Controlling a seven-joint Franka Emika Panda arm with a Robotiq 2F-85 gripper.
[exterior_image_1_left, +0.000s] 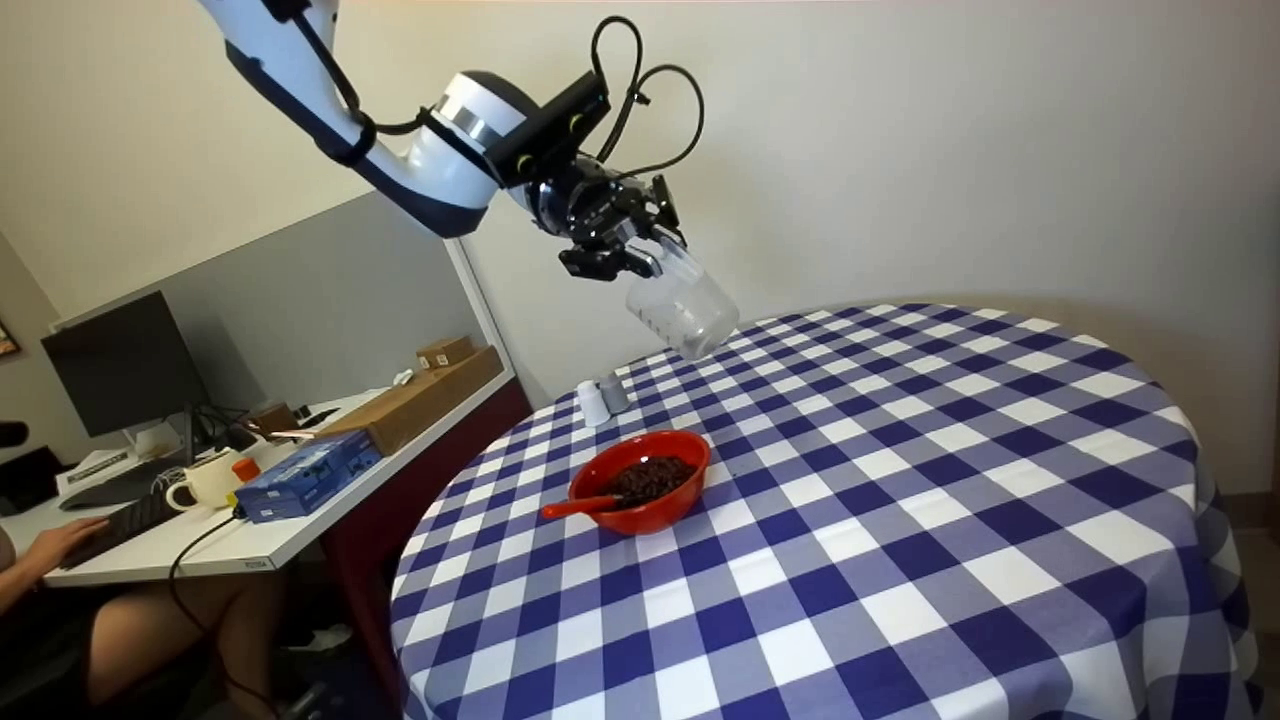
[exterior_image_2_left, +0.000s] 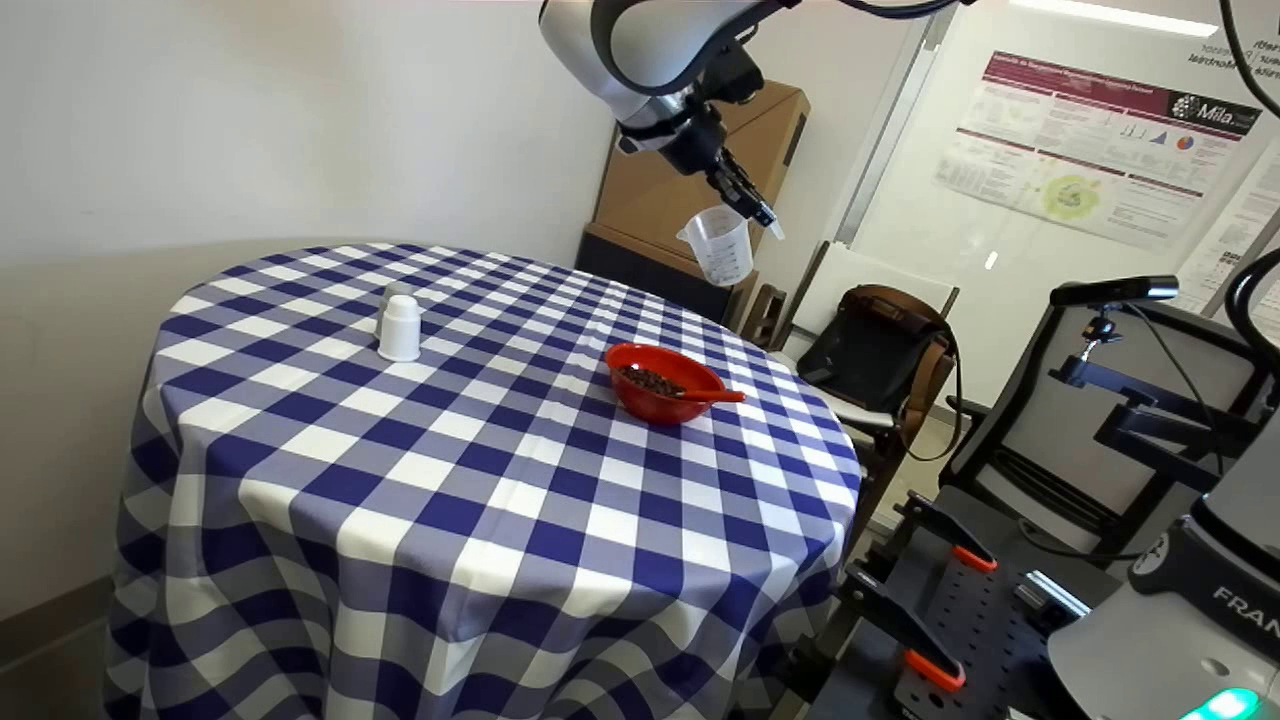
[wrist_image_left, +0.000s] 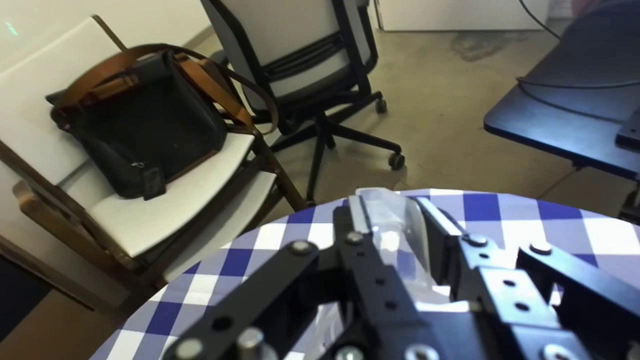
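Measuring cup (exterior_image_2_left: 720, 245), translucent, printed scale (exterior_image_2_left: 731, 262) unreadable, held above the checked surface (exterior_image_2_left: 480, 430); hand (wrist_image_left: 397, 215) clamped on the cup's handle (exterior_image_2_left: 776, 229), jaws slightly apart; red bowl (exterior_image_2_left: 655, 408) on surface; robot base (exterior_image_2_left: 1170, 640), lettered "FRAN", cut off; poster (exterior_image_2_left: 1090, 150), "Mila"

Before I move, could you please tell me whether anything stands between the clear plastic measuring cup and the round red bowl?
Nothing visible does: both exterior views show open space between the cup, held by the black two-fingered gripper, and the bowl. The small white cylindrical container stands off to one side.
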